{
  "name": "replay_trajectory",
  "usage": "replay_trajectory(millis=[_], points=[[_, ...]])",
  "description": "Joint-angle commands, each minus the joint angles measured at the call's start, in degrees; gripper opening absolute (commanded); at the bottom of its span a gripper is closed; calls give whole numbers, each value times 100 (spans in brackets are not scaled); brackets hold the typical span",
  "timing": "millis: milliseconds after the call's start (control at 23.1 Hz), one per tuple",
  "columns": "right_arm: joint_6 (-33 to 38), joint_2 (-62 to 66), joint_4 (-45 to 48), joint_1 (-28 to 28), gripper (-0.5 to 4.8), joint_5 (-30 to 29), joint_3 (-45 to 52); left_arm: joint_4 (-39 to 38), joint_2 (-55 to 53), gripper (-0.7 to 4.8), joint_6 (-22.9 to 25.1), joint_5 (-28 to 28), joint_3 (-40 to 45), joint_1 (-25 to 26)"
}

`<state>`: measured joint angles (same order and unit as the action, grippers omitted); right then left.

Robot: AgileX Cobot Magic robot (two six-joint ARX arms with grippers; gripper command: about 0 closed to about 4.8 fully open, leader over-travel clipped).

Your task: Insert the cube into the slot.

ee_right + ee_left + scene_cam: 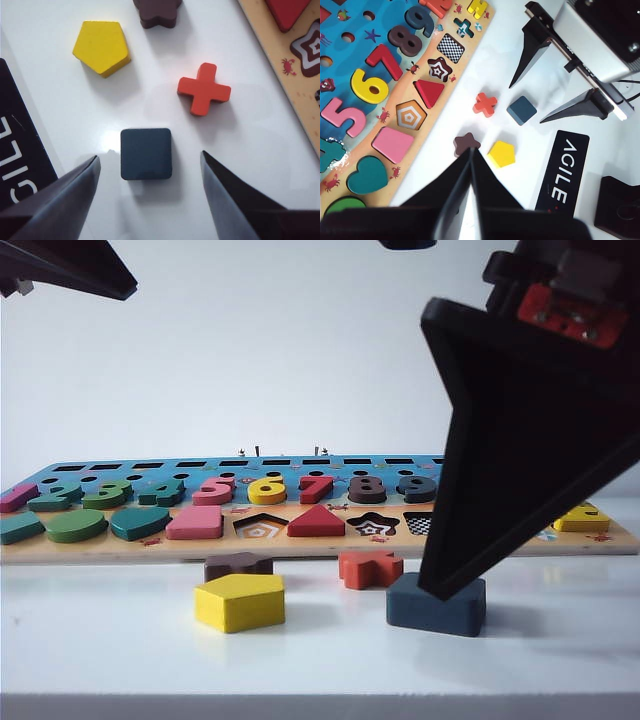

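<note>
2 arms work over the white table, and we start with the largest thing on it, the wooden puzzle board, which lies along the far side in the exterior view. Its blue upper part carries coloured numerals, and its tan lower strip holds shape pieces and open recesses. On that strip the slot, a rounded-square recess with a black-and-white checkerboard floor, is empty; in the exterior view it shows at, partly hidden behind the right arm. At 9 o'clock from it in that view we see the star recess, then the red triangle, then the pentagon recess.

The right gripper hangs over the table in front of the board with its 2 dark fingers spread wide, 1 on each side of the cube and touching neither side. The cube lies flat on the table, off the board, well apart from the slot.

The left gripper is raised at the upper left of the exterior view, its fingers pressed together on nothing.

Among the loose pieces in the exterior view, the yellow pentagon sits at 9 o'clock from the cube, the orange cross at 10 o'clock, and the brown block just behind the pentagon.
</note>
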<state>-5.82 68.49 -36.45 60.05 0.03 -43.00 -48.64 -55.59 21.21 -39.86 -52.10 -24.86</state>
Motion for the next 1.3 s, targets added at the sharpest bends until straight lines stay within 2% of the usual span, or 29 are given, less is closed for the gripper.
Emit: replay_trajectory(millis=[43, 347, 1301], points=[[0, 63, 70, -2, 360, 22, -13, 77, 17, 17, 22, 0, -17, 4], [-2, 92, 155, -2, 318, 17, -11, 77, 17, 17, 24, 2, -17, 4], [0, 157, 173, -2, 324, 11, -7, 122, 17, 17, 26, 2, -20, 7]])
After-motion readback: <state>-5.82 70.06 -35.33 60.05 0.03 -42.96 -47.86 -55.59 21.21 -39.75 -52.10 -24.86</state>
